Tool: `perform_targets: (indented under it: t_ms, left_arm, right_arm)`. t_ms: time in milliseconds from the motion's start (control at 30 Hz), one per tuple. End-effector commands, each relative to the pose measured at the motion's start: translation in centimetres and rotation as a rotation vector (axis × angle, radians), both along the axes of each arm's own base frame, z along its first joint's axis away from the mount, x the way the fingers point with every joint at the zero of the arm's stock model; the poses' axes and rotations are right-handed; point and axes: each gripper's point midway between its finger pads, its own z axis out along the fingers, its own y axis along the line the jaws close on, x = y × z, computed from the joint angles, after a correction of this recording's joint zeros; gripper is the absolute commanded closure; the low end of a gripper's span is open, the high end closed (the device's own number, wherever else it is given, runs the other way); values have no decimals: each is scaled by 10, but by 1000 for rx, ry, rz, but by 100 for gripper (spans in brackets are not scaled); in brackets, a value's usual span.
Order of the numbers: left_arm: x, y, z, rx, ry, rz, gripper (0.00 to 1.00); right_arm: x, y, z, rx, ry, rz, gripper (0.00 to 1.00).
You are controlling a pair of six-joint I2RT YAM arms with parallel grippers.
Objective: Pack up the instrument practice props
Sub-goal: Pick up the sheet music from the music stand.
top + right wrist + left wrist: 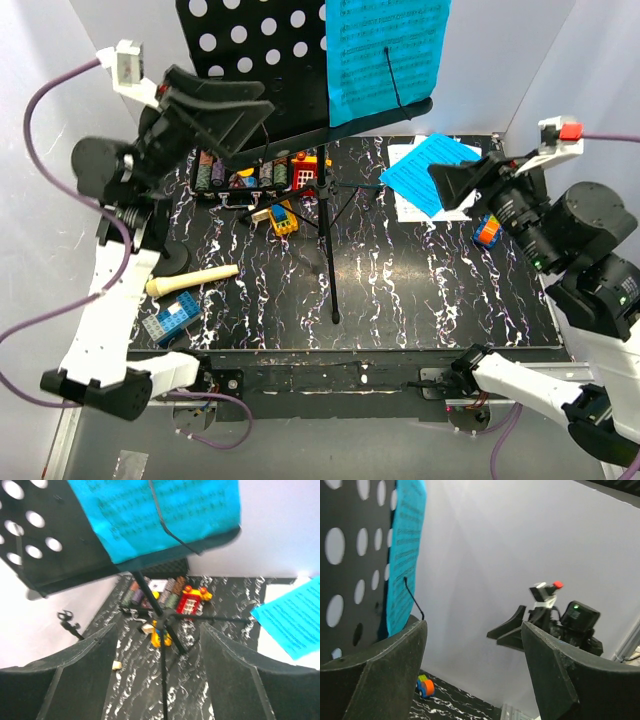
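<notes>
While the left pincer (255, 115) and right pincer (440, 188) both hang open and empty either side of the upright music stand (260, 60) on the desk (420, 290), the blue page (385, 50) clipped upright on its right half lies nearer the right one.

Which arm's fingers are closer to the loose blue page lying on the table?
Right. The right fingers are nearer the blue page; the left fingers are far off, beyond the music stand.
</notes>
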Motion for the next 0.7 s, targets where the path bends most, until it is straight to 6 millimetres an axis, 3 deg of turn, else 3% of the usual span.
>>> perform_targets:
  t_ms: [0,100,267,667]
  left_arm:
    - [9,-10,9,52,20,6,25]
    - [9,-12,16,64,0,12,24]
    - [15,-24,7,75,35,-31,24]
    - [39,-57,-45,207,97,89,27]
  right_arm:
    - [-5,15,55,72,-113,90,25]
    - [-6,24,59,69,-106,135,24]
    - [3,33,52,45,-98,143,24]
    - [17,43,46,9,-111,141,24]
